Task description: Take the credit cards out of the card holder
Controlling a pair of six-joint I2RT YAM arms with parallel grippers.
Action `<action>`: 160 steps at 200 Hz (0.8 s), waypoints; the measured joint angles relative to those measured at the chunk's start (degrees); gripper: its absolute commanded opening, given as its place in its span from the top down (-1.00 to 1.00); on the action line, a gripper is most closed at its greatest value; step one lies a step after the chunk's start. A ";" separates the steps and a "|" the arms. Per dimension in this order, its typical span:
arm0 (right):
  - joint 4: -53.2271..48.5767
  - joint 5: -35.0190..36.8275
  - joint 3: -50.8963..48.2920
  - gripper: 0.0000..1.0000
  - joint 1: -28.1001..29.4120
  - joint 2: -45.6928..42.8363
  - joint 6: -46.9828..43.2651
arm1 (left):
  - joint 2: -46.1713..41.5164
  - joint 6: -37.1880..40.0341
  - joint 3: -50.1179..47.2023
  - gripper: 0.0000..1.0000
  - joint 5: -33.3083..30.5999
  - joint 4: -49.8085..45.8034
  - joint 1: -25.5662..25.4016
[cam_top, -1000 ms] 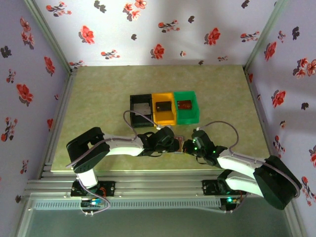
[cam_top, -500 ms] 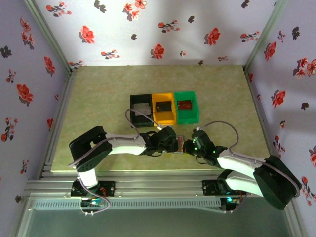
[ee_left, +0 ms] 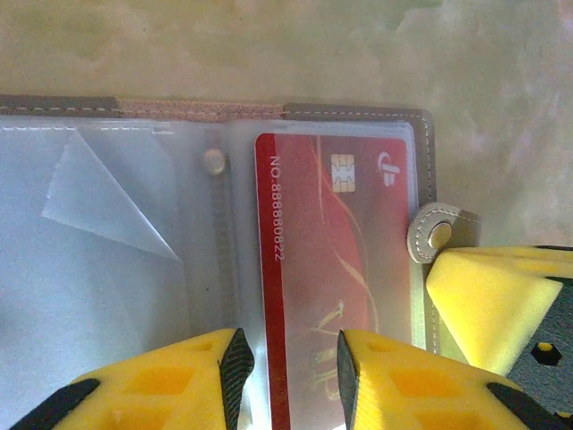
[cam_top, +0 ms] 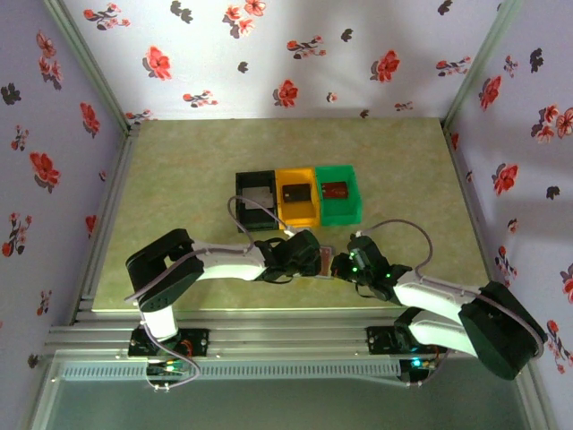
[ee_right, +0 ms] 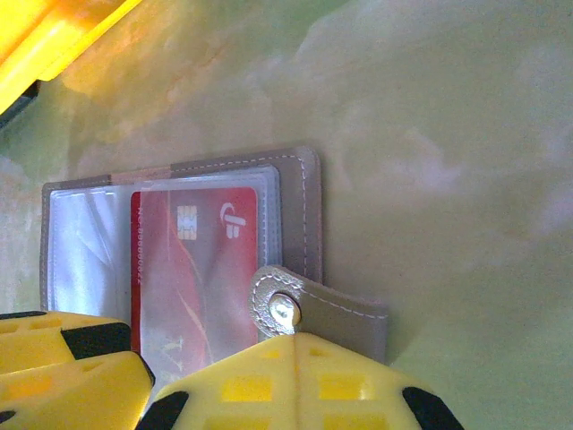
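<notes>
The grey card holder [ee_left: 358, 111] lies open on the table, its clear sleeves facing up. A red credit card [ee_left: 336, 251] sits in the right-hand sleeve, with its left edge poking out of the plastic. My left gripper [ee_left: 291, 354] is open, and its two fingertips stand over the card's lower left part. My right gripper [ee_right: 294, 339] is shut, tips down on the holder's snap tab [ee_right: 282, 309]. From above, both grippers [cam_top: 320, 260] [cam_top: 340, 265] meet over the holder [cam_top: 327, 261] just in front of the bins. Other cards lie in the bins: grey [cam_top: 260, 197], dark [cam_top: 294, 193] and reddish [cam_top: 334, 190].
A black bin [cam_top: 242, 184], an orange bin [cam_top: 312, 210] and a green bin [cam_top: 354, 210] stand in a row behind the grippers. Floral walls close in the table at the back and both sides. The orange bin's corner [ee_right: 54, 36] is close to the holder.
The left gripper has edged a little to the left, away from the right gripper. The right arm and the holder have stayed put.
</notes>
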 measured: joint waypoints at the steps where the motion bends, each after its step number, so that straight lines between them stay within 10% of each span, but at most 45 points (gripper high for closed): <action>1: 0.00 0.00 0.00 1.00 0.00 0.00 0.00 | 0.00 0.00 0.00 0.27 0.00 0.00 0.00; 160: 0.33 -0.61 0.00 1.00 -0.26 0.26 0.02 | -0.26 -0.63 -2.03 0.72 -0.04 3.61 0.02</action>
